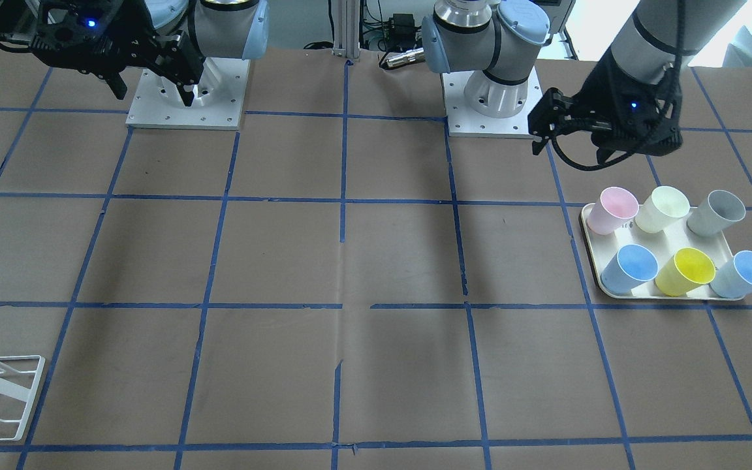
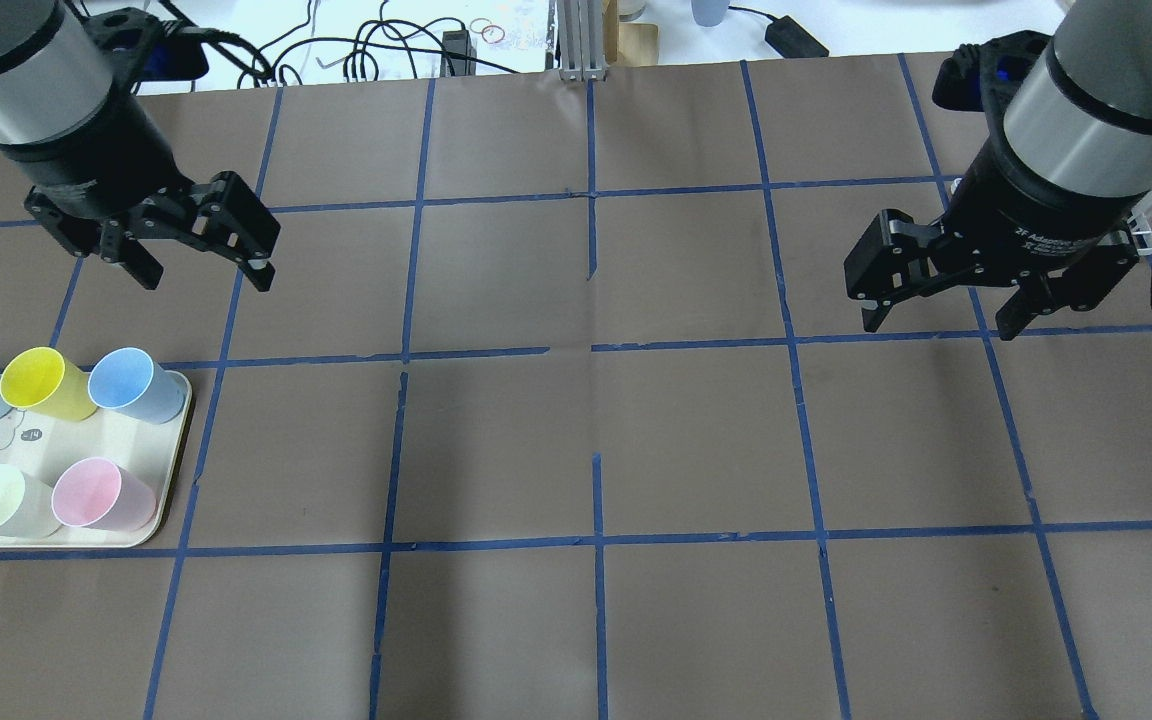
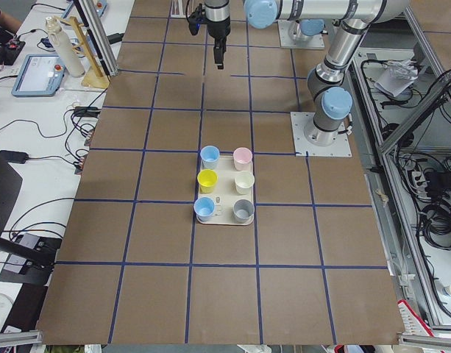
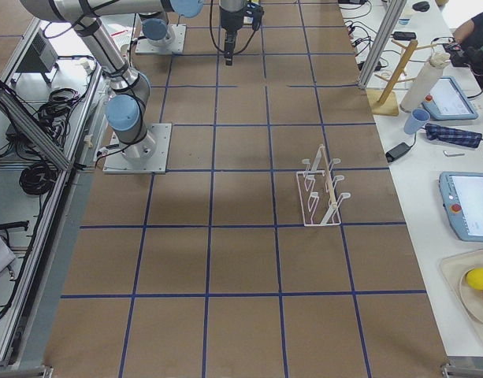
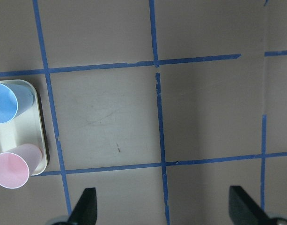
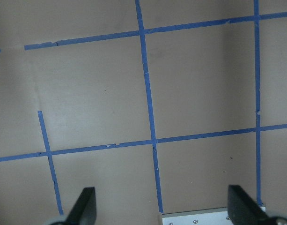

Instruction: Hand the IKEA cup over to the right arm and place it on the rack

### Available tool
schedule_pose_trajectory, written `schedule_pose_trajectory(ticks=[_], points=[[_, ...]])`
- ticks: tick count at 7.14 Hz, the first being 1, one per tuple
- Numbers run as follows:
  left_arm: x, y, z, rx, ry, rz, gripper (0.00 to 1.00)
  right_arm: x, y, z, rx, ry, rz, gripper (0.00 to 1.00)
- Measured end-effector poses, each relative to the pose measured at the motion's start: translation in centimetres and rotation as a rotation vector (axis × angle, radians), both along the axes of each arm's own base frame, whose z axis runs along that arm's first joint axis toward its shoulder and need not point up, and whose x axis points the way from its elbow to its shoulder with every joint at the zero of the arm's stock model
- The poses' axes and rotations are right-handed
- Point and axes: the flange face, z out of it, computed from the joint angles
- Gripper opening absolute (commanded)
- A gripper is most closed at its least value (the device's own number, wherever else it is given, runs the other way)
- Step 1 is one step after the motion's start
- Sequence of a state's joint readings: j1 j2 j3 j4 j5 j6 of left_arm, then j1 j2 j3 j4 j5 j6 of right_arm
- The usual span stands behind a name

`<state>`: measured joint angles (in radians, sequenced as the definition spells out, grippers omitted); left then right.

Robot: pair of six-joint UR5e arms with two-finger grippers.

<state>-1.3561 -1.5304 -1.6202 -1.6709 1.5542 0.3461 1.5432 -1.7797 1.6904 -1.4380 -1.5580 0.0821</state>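
Brown table (image 2: 496, 450), blue tape grid (image 2: 596, 540); cream tray (image 2: 66, 437) with pale pink IKEA cup (image 1: 614, 209), cream-yellow cup (image 1: 663, 207), grey cup (image 1: 719, 212), yellow cup (image 1: 686, 271), two blue cups (image 1: 634, 267); white rack (image 4: 318, 197).

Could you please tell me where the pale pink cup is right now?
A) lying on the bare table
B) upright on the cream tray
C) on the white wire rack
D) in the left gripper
B: the IKEA cup stands upright on the tray, beside the cream-yellow cup.

IKEA cup (image 2: 96, 495) on tray (image 2: 66, 440), left end of table (image 2: 496, 450); rack (image 4: 316, 189) at right end.
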Motion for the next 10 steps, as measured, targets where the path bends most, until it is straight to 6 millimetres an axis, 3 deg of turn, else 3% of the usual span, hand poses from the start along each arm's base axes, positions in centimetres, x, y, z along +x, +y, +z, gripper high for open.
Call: schedule_pose_trajectory(ticks=[3,5,9,10], points=[[11.5,-2.3,-6.1,0.006,0.036,-0.109,1.00,0.0,0.1,-0.1,0.004,0.001,0.001,1.00],[17.8,-2.0,-9.5,0.028,0.064,-0.100,1.00,0.0,0.1,-0.1,0.004,0.000,0.003,1.00],[24.4,3.5,-17.5,0.060,0.028,-0.123,1.00,-0.1,0.1,-0.1,0.007,0.007,0.001,1.00],[24.9,4.5,-18.8,0.047,0.020,-0.133,1.00,0.0,0.0,-0.1,0.003,0.002,0.002,1.00]])
